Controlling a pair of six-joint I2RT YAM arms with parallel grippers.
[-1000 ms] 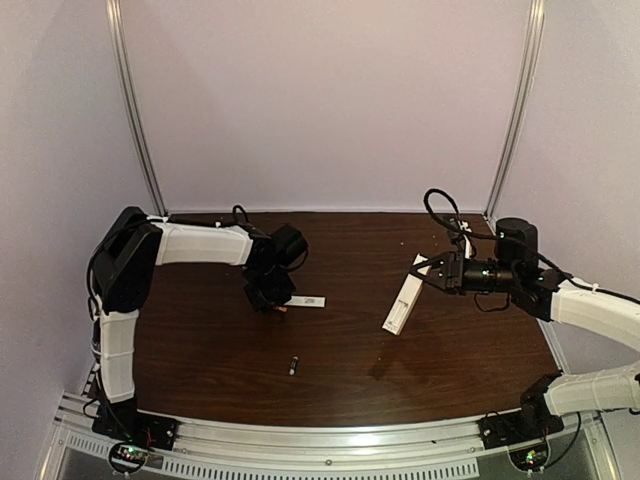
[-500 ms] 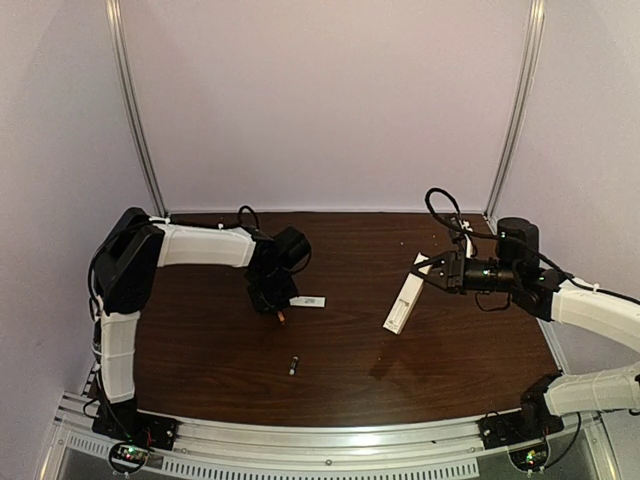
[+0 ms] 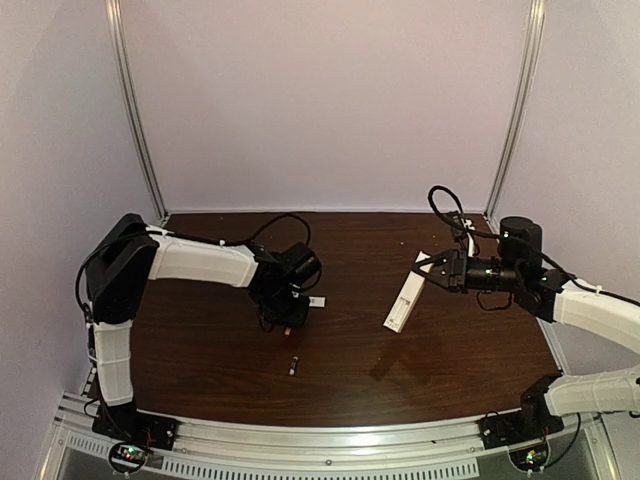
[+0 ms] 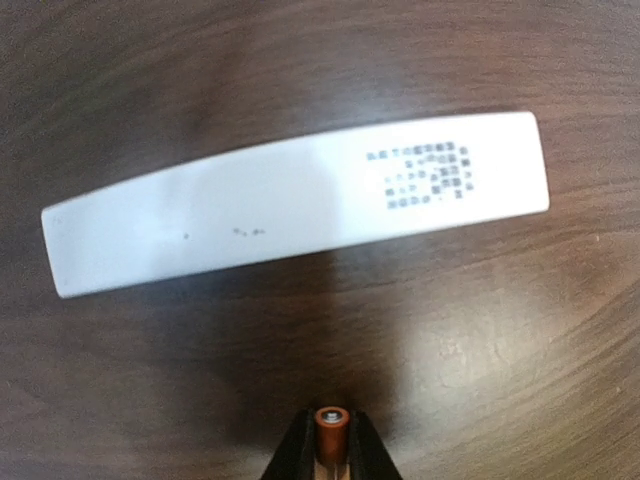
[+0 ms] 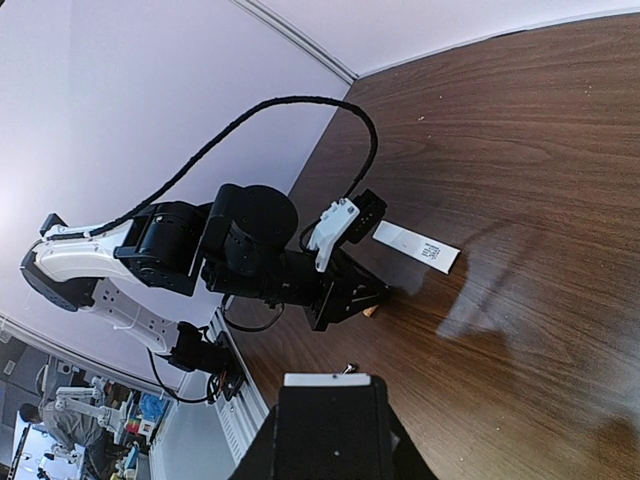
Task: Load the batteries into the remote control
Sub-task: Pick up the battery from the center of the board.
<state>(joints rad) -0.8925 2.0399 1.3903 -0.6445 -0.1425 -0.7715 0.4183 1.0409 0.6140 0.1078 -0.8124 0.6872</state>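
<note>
Wooden table (image 3: pixel 200 345); orange battery (image 4: pixel 331 419) in left gripper (image 4: pixel 331 446)

- Top: high behind, whole table (image 3: pixel 200 350).
- Left wrist: straight down, close on white strip (image 4: pixel 300 205).
- Right wrist: low across table, same strip farther off.

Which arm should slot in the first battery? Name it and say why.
Left. The left claw grips the orange battery; the right claw is busy holding the remote control off the table.
</note>
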